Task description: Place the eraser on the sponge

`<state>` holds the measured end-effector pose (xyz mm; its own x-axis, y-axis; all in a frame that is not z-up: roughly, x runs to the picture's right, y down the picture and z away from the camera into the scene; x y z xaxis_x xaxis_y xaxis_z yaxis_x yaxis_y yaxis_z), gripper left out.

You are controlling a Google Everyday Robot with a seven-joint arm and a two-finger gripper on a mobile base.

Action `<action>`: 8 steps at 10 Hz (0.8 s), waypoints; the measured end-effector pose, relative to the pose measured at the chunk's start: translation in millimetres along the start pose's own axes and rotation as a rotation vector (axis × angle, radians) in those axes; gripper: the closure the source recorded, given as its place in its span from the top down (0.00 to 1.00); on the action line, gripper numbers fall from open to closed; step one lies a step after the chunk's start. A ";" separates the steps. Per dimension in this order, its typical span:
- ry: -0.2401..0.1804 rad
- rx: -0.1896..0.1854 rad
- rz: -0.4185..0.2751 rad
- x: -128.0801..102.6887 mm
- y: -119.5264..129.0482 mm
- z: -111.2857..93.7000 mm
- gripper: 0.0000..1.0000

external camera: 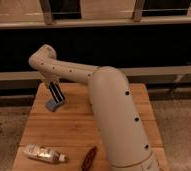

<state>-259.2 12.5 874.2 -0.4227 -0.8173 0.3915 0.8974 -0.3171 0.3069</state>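
A small light-blue sponge [51,106] lies on the wooden table [64,130] near its far left corner. The gripper [58,98] hangs from the white arm [104,100] and points down, well above the sponge, holding the eraser, whose lower end is at the sponge's right part. The eraser is the long black block with light stripes that hangs from the gripper down to the sponge.
A clear plastic bottle [43,154] lies on its side at the table's near left. A dark red elongated object [89,157] lies near the front edge. The bulky arm covers the table's right half. Dark railings run behind the table.
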 end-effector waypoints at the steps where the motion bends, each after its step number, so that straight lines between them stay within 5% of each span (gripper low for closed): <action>1: -0.004 -0.003 -0.011 0.0 -1.8 -0.1 0.01; 8: -0.077 0.013 -0.112 -1.6 -21.6 10.4 0.67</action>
<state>-279.2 25.7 876.0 -0.5287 -0.7377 0.4197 0.8427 -0.3971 0.3636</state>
